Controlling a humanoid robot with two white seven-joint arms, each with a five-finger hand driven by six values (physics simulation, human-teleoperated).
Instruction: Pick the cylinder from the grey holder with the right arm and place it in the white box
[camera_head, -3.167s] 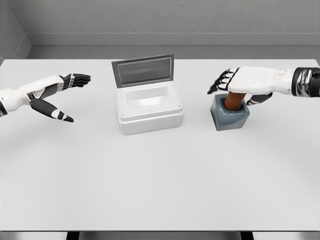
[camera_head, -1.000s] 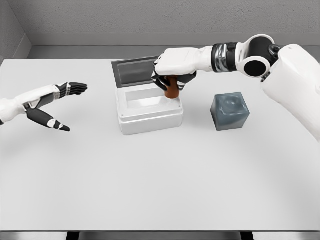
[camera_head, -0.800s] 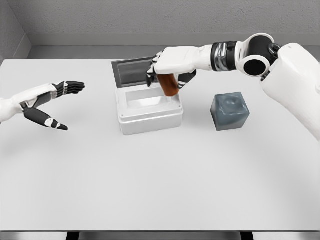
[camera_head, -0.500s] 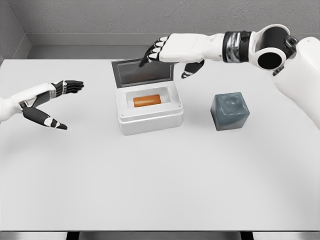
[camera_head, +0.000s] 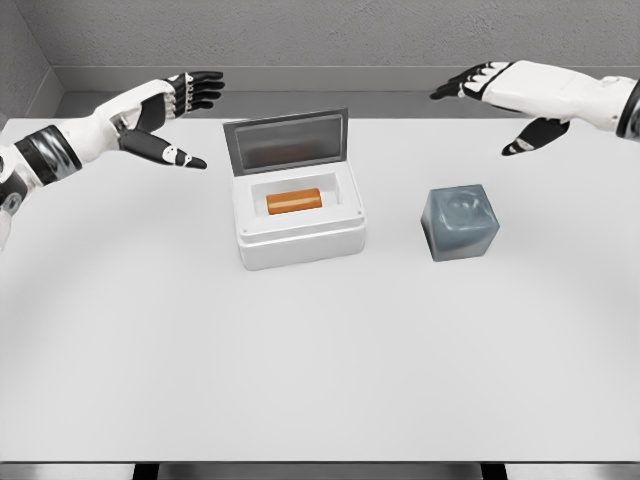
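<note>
The orange cylinder (camera_head: 293, 201) lies on its side inside the white box (camera_head: 300, 244), whose grey lid (camera_head: 286, 142) stands upright at the back. To the box's right sits the grey holder (camera_head: 459, 223), its round socket showing nothing inside. My right hand (camera_head: 490, 95) hovers high at the back right, above and behind the holder, fingers spread and holding nothing. My left hand (camera_head: 178, 112) is raised at the back left, just left of the lid, fingers spread.
The white table (camera_head: 320, 370) stretches wide in front of the box and holder. A grey wall and ledge (camera_head: 330, 80) run along the table's far edge.
The right hand released the cylinder into the box, then pulled back to the right and up. The left hand rose and moved toward the lid.
</note>
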